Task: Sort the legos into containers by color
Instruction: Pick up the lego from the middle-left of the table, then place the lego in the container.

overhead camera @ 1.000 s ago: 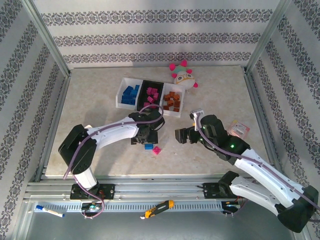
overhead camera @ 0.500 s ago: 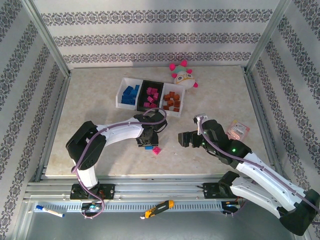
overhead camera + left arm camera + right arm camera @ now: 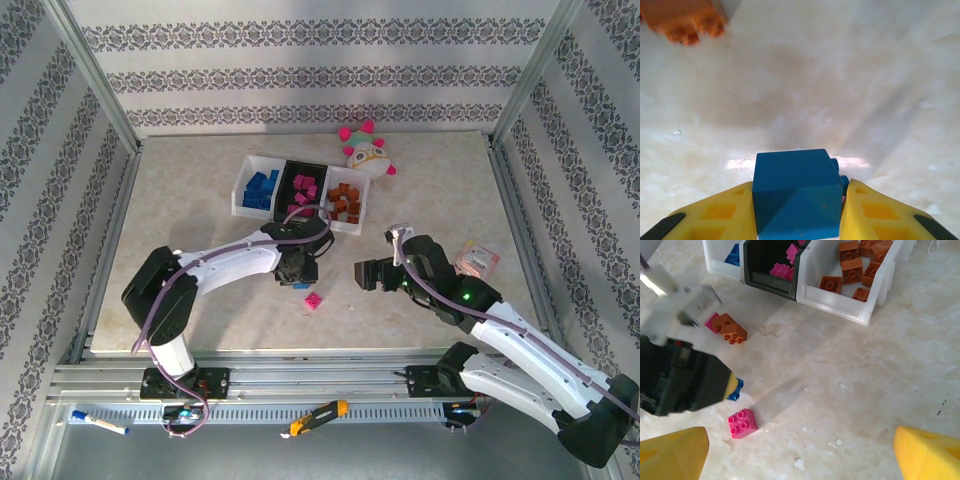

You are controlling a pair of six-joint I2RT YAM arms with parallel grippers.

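- The sorting looked nearly finished to me. The three small rectangular open-top plastic bins (image 3: 835,306), joined in a row toward the far edge of the worktop (image 3: 180,200), held blue bricks in the left white one, magenta-pink in the black middle one and orange-brown in the right white one.
- I judged a few bricks remained. A small square plastic pink brick (image 3: 742,423) lay loose toward the near edge. A small orange-brown plastic brick (image 3: 731,331) sat just beside a second pink one (image 3: 711,322), near the bins' front.
- The left jaws were clamped on a small square plastic blue brick (image 3: 795,192), a yellow pad (image 3: 725,210) against each side. I couldn't tell whether it was clear of the worktop.
- The right jaws stood wide apart, holding nothing, over bare worktop to the right of the loose pink brick.
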